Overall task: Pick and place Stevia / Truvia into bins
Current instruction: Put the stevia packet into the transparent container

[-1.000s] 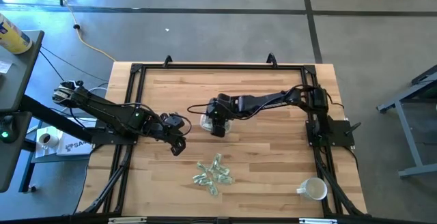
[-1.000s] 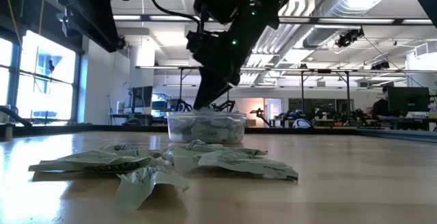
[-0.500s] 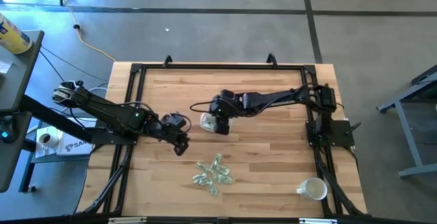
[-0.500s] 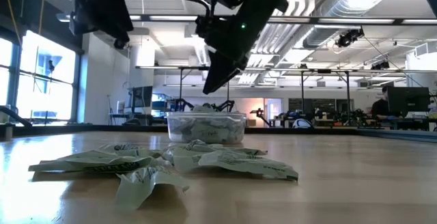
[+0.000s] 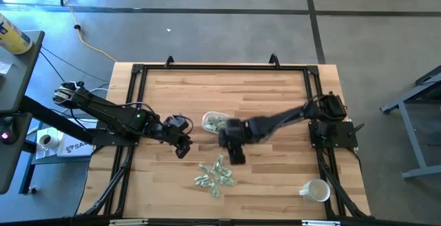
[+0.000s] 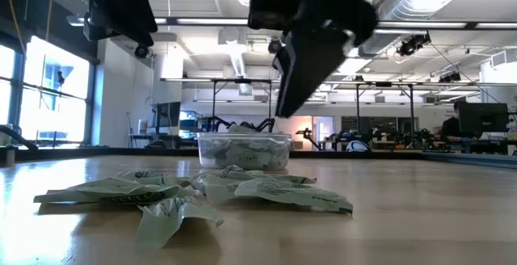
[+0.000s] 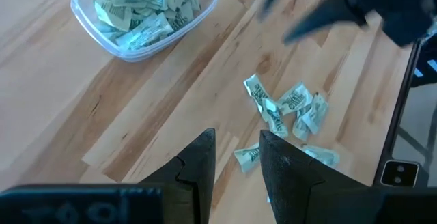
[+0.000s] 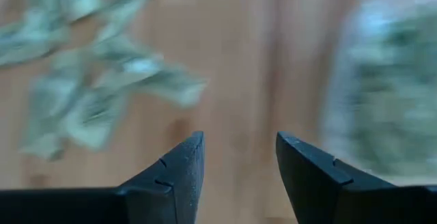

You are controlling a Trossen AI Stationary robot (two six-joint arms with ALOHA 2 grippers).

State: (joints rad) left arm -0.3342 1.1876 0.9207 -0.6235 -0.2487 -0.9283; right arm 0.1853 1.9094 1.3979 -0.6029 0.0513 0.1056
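Observation:
Several pale green and white Stevia sachets (image 5: pixel 215 173) lie in a loose pile on the wood near the table's near edge; they also show in the low view (image 6: pixel 194 192) and the left wrist view (image 7: pixel 287 115). The clear round bowl (image 5: pixel 215 121) stands just beyond them with more sachets inside (image 7: pixel 143 12). My right gripper (image 5: pixel 236 157) hangs open and empty between bowl and pile, with the blurred pile (image 8: pixel 95 80) ahead of its fingers. My left gripper (image 5: pixel 181 150) waits open and empty left of the pile.
A white mug (image 5: pixel 315 190) stands at the table's near right corner. A black frame rail (image 5: pixel 220 66) runs round the tabletop. Bare wood lies along the far side and right of the bowl. The room beyond the table shows behind the bowl (image 6: pixel 242 150).
My right gripper has risen out of the bowl and swung toward the table's near edge. It now hangs over the wood between bowl and pile. The bowl and the pile have stayed where they were.

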